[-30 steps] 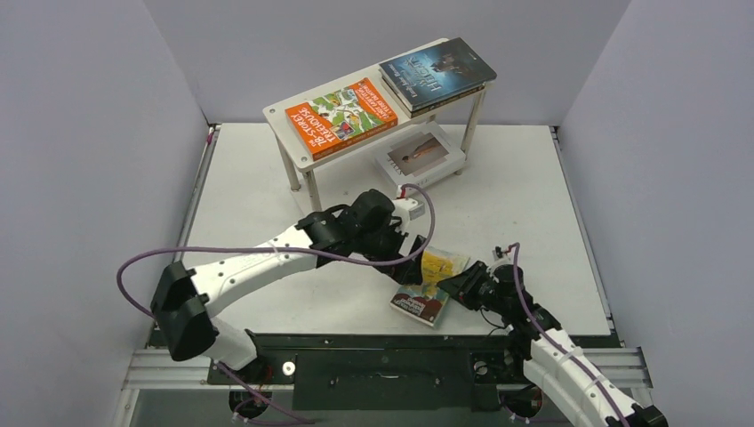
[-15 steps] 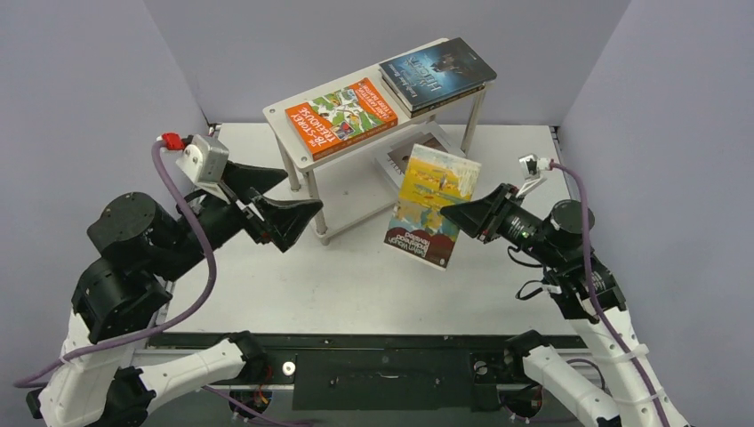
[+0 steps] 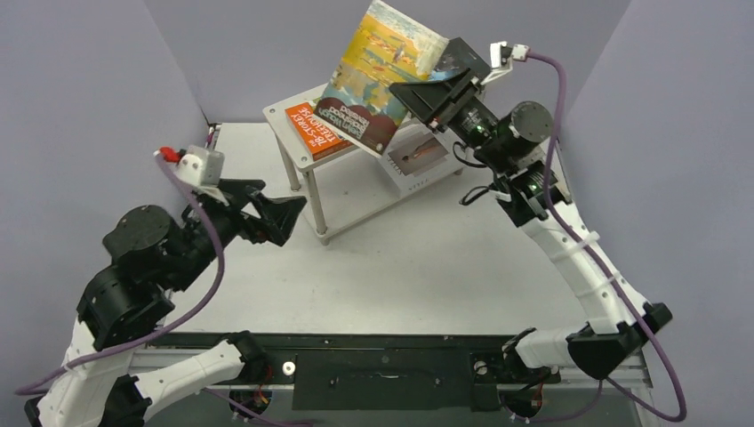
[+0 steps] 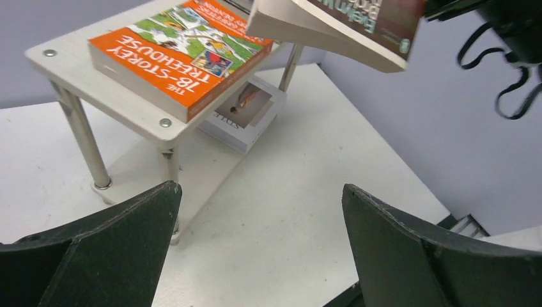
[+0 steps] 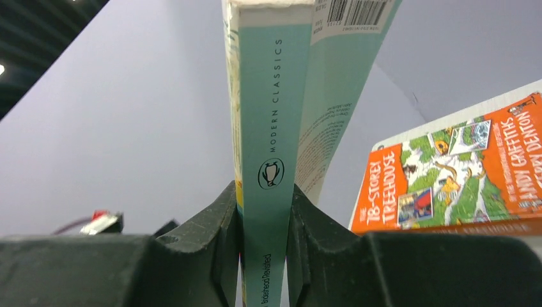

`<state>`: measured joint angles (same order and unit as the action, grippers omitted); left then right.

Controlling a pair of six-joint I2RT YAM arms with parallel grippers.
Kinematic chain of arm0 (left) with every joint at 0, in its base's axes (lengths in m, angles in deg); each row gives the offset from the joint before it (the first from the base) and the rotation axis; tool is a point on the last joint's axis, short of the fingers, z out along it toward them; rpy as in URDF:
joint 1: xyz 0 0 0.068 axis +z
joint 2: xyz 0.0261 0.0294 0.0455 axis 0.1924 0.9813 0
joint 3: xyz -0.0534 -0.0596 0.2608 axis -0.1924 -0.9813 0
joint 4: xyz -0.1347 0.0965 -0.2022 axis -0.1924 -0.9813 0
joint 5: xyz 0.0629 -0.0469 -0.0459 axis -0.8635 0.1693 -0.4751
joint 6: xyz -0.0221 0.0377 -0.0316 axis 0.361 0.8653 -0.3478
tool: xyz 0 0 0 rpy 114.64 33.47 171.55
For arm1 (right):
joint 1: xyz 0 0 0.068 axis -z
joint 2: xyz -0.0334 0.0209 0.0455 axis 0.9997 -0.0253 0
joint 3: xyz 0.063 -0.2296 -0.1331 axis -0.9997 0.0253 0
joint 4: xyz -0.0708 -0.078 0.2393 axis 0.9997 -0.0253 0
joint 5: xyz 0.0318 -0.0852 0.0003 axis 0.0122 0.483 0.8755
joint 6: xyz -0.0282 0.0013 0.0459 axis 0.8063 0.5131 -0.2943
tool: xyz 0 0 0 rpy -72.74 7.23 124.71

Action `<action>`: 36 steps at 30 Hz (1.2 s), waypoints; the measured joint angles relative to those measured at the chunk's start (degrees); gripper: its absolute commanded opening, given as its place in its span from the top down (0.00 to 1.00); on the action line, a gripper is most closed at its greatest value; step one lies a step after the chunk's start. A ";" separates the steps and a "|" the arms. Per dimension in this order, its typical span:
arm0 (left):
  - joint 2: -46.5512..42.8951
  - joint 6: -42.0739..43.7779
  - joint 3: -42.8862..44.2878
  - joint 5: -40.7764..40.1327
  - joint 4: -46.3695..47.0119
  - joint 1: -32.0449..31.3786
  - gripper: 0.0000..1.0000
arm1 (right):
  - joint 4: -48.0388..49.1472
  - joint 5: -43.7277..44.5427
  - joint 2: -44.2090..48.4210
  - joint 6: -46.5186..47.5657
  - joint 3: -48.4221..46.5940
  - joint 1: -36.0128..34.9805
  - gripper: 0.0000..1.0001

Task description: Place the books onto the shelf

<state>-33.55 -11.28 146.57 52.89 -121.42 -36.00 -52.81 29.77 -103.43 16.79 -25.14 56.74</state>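
Spine between pads: my right jaws are closed part-way on the yellow-teal book, gripping it at the spine edge with one pad pressed to each cover. From there the book sticks out tilted, cover up, high above the shelf. It hangs over the top board and touches nothing there, as far as I can tell. My left jaws are spread wide and hold nothing. They hang over the surface just off the shelf's near-left corner, pointed towards it.

Below the held book, the orange book lies flat on the left end of the top board. The white book lies flat on the lower board. The right end of the top board is partly hidden behind the held book and my right arm, but a dark blue book lies there. I see no book on the surface in any view.

By my reckoning the job is near its end. At least three books are plainly shelved and one is in my grip above the shelf. What is left is to bring it down flat onto a board, perhaps onto the orange book, and let go.
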 measured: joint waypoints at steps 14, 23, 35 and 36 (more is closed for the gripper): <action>-9.35 -2.56 -1.38 -10.80 3.15 0.02 0.04 | 2.23 24.50 -23.96 -8.76 -11.47 -8.94 1.00; -9.03 -2.89 -1.44 -13.00 2.34 0.02 0.04 | 1.53 32.94 -26.32 -14.14 -12.31 -11.13 1.00; -9.11 -3.32 -2.84 -13.20 2.36 0.02 0.04 | -0.24 38.53 -25.33 -20.22 -7.76 -11.32 1.00; -9.11 -3.37 -2.99 -13.20 2.34 0.02 0.04 | -0.37 38.58 -25.24 -20.46 -7.69 -11.32 1.00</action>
<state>-42.67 -14.64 143.57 39.69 -119.08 -35.98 -53.18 68.35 -128.67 -3.67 -32.83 45.41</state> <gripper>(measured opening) 0.965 0.218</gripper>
